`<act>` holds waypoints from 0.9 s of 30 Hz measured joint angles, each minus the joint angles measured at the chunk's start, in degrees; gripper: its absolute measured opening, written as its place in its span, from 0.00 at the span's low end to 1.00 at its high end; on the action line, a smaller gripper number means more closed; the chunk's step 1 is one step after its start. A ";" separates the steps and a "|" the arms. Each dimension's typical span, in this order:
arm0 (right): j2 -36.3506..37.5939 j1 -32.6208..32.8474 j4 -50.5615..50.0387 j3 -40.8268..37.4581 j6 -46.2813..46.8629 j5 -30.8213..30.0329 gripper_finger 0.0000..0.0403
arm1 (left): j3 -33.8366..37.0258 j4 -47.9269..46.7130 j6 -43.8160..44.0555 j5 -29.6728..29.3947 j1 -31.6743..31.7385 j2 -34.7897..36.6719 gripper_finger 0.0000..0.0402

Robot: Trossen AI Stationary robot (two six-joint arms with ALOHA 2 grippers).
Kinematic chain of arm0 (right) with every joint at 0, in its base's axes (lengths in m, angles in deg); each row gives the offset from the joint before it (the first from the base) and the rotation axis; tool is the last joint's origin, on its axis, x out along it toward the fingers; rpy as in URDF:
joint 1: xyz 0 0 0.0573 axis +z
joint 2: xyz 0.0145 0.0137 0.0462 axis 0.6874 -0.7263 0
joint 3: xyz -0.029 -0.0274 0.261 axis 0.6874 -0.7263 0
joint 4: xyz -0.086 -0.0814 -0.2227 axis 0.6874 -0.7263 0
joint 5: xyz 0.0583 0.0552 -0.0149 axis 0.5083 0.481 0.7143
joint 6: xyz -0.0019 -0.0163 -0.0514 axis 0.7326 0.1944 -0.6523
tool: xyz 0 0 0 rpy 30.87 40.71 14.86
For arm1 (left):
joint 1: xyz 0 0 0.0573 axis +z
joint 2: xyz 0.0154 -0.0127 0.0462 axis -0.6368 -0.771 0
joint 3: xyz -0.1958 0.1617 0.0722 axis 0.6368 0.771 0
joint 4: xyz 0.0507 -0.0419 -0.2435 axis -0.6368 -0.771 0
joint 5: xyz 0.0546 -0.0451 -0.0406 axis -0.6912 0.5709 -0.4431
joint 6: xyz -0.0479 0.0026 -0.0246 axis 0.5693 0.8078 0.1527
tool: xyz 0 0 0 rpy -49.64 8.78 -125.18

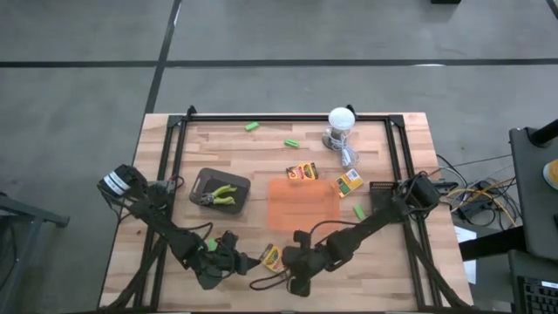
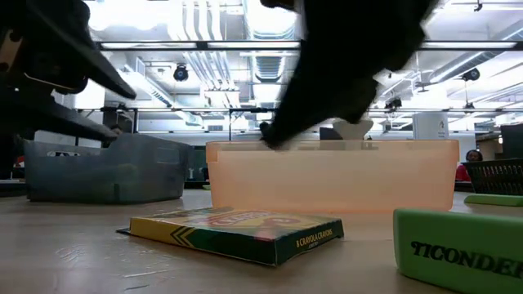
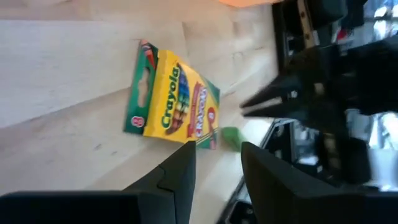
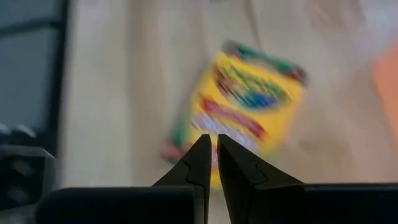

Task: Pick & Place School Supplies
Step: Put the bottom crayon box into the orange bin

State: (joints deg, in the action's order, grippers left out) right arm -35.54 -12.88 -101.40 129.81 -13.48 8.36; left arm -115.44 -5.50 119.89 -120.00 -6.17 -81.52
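Three Crayola crayon boxes on the table. We note one [image 1: 270, 255] flat on the bare wood at the near edge, between the two grippers and held by neither. Left gripper [image 1: 239, 261] sits just beside it, fingers [image 3: 180, 171] partly apart with nothing between them. Right gripper [image 1: 288, 259] is on its other side, jaws pressed together, empty. Second box [image 1: 303, 172] touches the orange tray's [image 1: 301, 209] far edge; third [image 1: 349, 182] lies just beside the tray's far right corner. Green-handled pliers [image 1: 218, 195] rest in the dark bin [image 1: 235, 205].
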 joint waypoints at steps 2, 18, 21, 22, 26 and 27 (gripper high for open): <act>-0.54 -0.02 5.57 0.00 -0.76 0.24 0.07 | 0.19 -0.17 -3.62 0.19 -0.06 0.00 0.33; -5.32 -2.10 11.03 -0.02 6.43 -5.91 0.07 | 2.58 -0.18 -5.79 4.30 -0.41 1.09 0.33; -5.32 -2.95 10.88 -0.02 6.60 -6.53 0.07 | 2.62 -0.18 -5.77 4.40 -0.41 1.09 0.33; -5.32 -3.15 10.72 -0.02 6.62 -6.53 0.07 | 2.62 -0.20 -5.77 4.42 -0.41 1.09 0.33; -5.32 -3.21 5.99 0.00 6.59 -6.38 0.07 | 2.62 -0.18 -5.73 4.45 -0.41 1.09 0.33; -5.32 -3.17 4.83 0.00 6.52 -6.23 0.07 | 2.62 -0.20 -5.73 4.45 -0.41 1.09 0.33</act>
State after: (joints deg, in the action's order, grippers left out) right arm -40.85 -16.05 -96.57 129.81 -6.95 2.13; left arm -112.82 -5.70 114.16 -115.55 -6.57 -80.43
